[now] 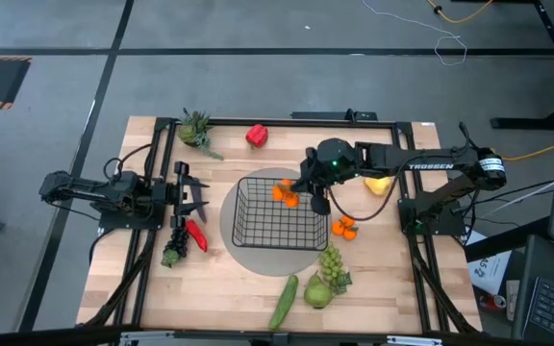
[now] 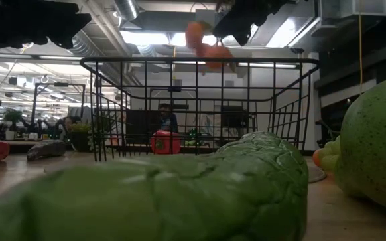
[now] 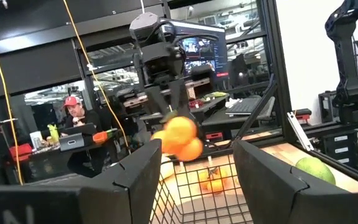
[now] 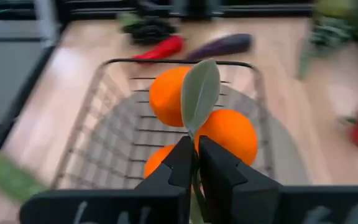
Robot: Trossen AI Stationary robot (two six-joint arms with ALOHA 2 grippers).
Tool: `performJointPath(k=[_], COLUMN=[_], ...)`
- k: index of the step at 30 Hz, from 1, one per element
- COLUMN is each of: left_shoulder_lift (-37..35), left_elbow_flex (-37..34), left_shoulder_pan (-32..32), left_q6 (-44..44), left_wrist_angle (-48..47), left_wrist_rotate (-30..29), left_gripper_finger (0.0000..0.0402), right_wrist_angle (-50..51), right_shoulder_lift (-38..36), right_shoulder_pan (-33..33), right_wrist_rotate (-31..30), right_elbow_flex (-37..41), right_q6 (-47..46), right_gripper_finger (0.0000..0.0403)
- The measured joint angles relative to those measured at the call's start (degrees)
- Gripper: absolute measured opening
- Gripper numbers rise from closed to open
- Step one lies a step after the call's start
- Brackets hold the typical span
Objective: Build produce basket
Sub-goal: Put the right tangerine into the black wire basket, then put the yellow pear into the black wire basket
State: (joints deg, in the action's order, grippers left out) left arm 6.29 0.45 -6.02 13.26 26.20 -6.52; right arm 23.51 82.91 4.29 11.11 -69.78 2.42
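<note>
The black wire-mesh basket (image 1: pixel 279 213) stands on a grey round mat at the table's middle. My right gripper (image 1: pixel 308 199) is above the basket's far right part, shut on a cluster of small oranges (image 4: pixel 197 121) with a green leaf (image 4: pixel 200 92). The cluster also shows in the low view (image 2: pixel 206 43) above the basket rim, and in the left wrist view (image 3: pixel 180 138). My left gripper (image 1: pixel 203 199) is open and empty, left of the basket, near a red pepper (image 1: pixel 196 235). My right gripper pinches the stem at the leaf's base (image 4: pixel 193 142) between its two fingers (image 4: pixel 180 163), coming from above. The cluster of oranges hangs below the fingers, lifted clear, over the basket's inside.
A second cluster of oranges (image 1: pixel 343 228), green grapes (image 1: pixel 332 264), a green pear (image 1: pixel 316 292) and a cucumber (image 1: pixel 285 301) lie near the basket's right and near sides. A red fruit (image 1: pixel 256 135), a green leafy thing (image 1: pixel 196 129) and a yellow fruit (image 1: pixel 379 185) lie farther back.
</note>
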Motion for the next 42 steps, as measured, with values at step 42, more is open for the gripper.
performJointPath(k=[42], left_shoulder_lift=[0.0], left_elbow_flex=[0.0], left_shoulder_pan=[0.0], left_q6=[-4.2], left_wrist_angle=[0.0], left_wrist_rotate=[0.0], left_gripper_finger=[0.0197], right_wrist_angle=[40.6], right_shoulder_lift=[-0.3], right_shoulder_pan=[15.9], right_wrist_rotate=[-23.5], right_elbow_flex=[-6.5], right_q6=[-0.7], right_gripper_finger=[0.0103])
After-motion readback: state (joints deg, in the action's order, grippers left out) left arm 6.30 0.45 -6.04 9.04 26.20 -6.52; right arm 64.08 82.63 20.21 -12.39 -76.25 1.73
